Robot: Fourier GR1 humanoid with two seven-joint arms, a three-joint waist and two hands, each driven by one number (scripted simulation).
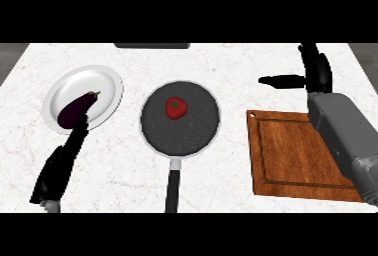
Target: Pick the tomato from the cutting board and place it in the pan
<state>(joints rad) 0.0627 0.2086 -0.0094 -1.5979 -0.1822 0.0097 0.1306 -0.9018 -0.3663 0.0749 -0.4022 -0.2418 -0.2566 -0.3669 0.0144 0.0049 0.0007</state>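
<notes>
Sitting in the pan point(184, 136) at the middle of the frame, the tomato point(175, 108) looks round, smooth and squishy, so hold its sides softly. The right hand point(314, 70), upper right, and left hand point(63, 160), lower left, have straight fingers and hold nothing.

The tomato point(175, 108) is set in the pan point(184, 140), at the middle of the counter point(221, 65). The eggplant point(77, 110) is laid on the plate point(100, 82), left of the pan. The cutting board point(295, 155) is placed right of the pan.
</notes>
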